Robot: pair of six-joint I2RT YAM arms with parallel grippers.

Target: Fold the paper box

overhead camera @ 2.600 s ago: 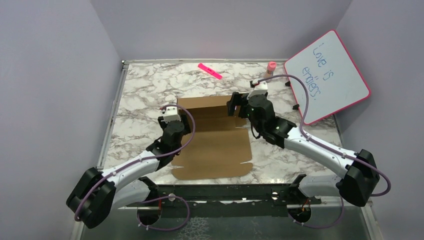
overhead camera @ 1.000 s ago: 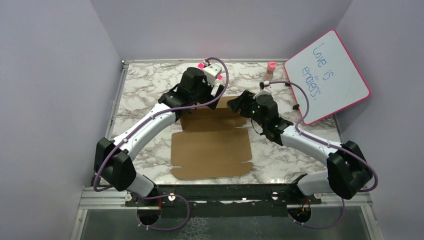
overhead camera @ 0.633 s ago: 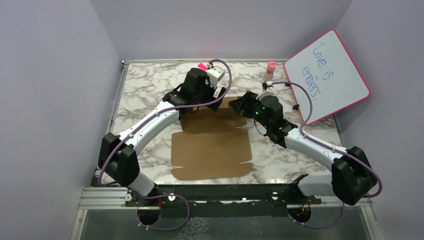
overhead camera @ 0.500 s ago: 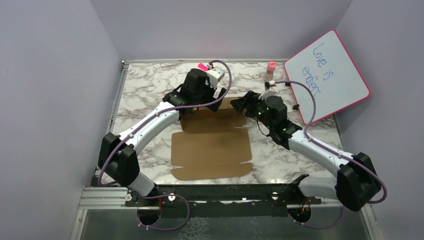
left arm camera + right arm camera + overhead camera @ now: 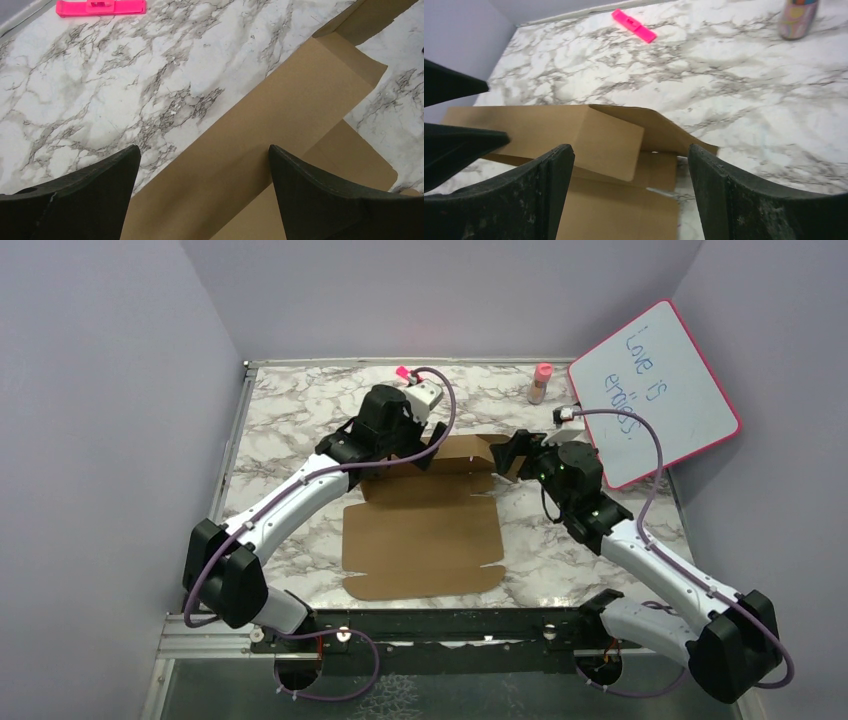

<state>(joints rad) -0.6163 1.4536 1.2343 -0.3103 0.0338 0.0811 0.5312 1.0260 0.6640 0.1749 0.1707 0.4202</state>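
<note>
The paper box [image 5: 425, 535] is a flat brown cardboard sheet in the middle of the marble table. Its far flap [image 5: 455, 452] is creased and tilted up. My left gripper [image 5: 402, 460] hovers over the flap's left part, open. In the left wrist view the flap strip [image 5: 260, 125] runs between the spread fingers of that gripper [image 5: 204, 152], with nothing pinched. My right gripper [image 5: 508, 453] is open just off the flap's right end. The right wrist view shows the raised flap [image 5: 574, 131] beyond the open right gripper [image 5: 630, 150], and the left gripper's fingers [image 5: 459, 142] at the left edge.
A pink-framed whiteboard [image 5: 655, 390] leans at the back right. A pink bottle [image 5: 541, 382] stands near it and shows in the right wrist view [image 5: 796, 17]. A pink clip [image 5: 404, 371] lies at the table's far edge. Purple walls close in three sides.
My right gripper has pulled back to the right, away from the flap's end. The left gripper has risen and moved to the right along the flap. The flap stays raised.
</note>
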